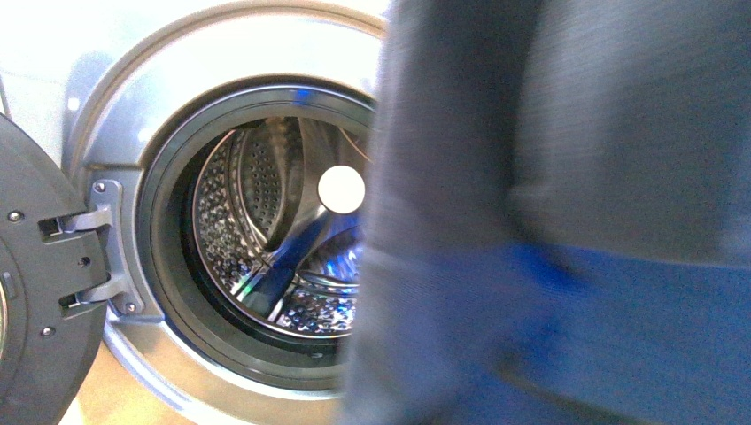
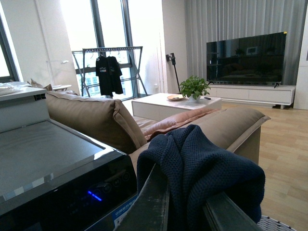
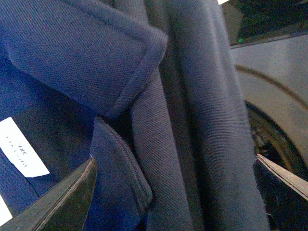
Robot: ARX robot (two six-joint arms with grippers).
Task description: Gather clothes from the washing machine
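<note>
Clothes (image 3: 192, 120): thick navy waffle knit, hemmed edge

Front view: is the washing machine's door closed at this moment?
No, the door is swung open on its hinges at the left, and the perforated drum shows through the round opening of the washing machine.

wood floor (image 2: 286, 159) beneath sofa (image 2: 91, 118), coffee table (image 2: 159, 107)
</note>
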